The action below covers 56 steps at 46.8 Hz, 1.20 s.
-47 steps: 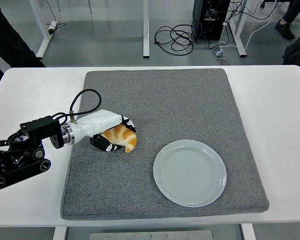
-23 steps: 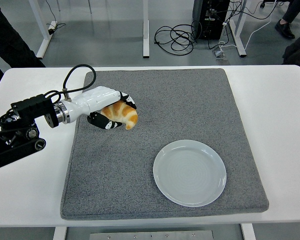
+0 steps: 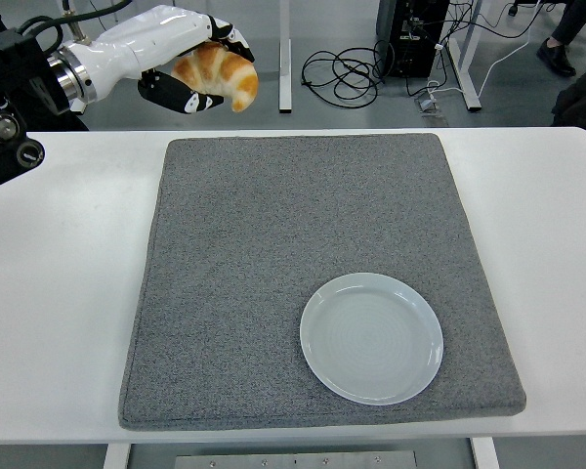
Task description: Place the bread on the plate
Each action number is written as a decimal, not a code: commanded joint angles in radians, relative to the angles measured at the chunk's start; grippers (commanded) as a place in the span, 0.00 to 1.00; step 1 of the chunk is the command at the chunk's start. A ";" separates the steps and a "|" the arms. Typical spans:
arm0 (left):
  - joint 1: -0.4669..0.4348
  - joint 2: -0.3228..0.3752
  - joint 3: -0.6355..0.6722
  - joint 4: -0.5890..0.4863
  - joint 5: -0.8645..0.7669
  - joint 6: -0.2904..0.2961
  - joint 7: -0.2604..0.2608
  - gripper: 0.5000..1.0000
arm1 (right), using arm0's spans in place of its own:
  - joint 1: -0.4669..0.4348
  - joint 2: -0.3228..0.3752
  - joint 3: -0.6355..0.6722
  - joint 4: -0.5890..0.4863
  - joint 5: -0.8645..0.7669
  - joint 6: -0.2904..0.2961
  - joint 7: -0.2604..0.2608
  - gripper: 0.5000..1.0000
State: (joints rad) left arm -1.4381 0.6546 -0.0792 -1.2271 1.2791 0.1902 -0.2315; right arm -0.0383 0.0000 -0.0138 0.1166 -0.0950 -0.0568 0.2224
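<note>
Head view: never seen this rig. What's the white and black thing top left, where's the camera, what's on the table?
It is a single picture from a camera high on a humanoid robot, looking forward and down over a white table. The white and black thing is the robot's left hand, five-fingered, on a black arm entering from the left. Its fingers are closed around a croissant, held in the air above the table's far edge. On the table lies a grey mat, and on the mat's near right part sits an empty pale plate. The right arm is out of view.
</note>
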 commanded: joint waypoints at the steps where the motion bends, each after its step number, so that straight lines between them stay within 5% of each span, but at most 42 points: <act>1: -0.011 0.003 0.001 -0.002 -0.001 0.000 -0.002 0.00 | 0.000 0.000 0.000 0.000 0.000 0.000 0.000 1.00; 21: -0.005 -0.021 0.001 0.003 -0.004 -0.008 -0.009 0.00 | 0.000 0.000 0.000 0.000 0.000 0.000 0.000 1.00; 56: -0.058 -0.486 0.003 0.178 -0.003 -0.063 -0.012 0.00 | 0.000 0.000 0.000 0.000 0.000 0.000 0.000 1.00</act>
State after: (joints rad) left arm -1.4956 0.2042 -0.0762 -1.0700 1.2755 0.1271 -0.2447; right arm -0.0382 0.0000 -0.0138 0.1166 -0.0950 -0.0568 0.2223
